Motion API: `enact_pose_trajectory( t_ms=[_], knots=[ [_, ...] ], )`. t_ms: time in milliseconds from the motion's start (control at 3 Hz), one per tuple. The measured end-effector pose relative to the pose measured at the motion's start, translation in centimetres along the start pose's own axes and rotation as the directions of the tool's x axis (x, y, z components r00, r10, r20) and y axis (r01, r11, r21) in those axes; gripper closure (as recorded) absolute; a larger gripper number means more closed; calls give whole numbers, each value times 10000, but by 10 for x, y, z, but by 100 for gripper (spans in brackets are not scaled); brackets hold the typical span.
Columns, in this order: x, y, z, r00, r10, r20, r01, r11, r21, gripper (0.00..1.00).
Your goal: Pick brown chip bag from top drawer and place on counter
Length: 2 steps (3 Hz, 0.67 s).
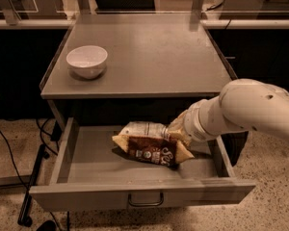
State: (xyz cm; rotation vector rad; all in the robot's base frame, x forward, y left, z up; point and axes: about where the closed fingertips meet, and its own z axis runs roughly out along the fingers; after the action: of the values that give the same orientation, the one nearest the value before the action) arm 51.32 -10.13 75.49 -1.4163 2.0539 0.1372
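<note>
The brown chip bag (pixel 151 147) lies in the open top drawer (pixel 86 165), right of its middle, dark brown front with white lettering facing me, pale back turned up along its far edge. My gripper (pixel 177 132) reaches in from the right on a white arm (pixel 253 110) and is at the bag's right end, touching or overlapping it. The wrist hides how the gripper stands on the bag. The counter (pixel 154 52) is the grey cabinet top above the drawer.
A white bowl (pixel 87 60) stands on the counter's left side. The drawer front with its small handle (pixel 145 199) juts toward me. Black cables (pixel 9 148) trail on the speckled floor at the left. Table legs and a glass partition stand behind the counter.
</note>
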Motion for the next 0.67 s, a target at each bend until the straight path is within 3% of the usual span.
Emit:
enact_pose_trajectory(
  t_ms=[667],
  knots=[
    [-4, 5, 24, 9998, 156, 127, -153, 9996, -233, 30]
  ],
)
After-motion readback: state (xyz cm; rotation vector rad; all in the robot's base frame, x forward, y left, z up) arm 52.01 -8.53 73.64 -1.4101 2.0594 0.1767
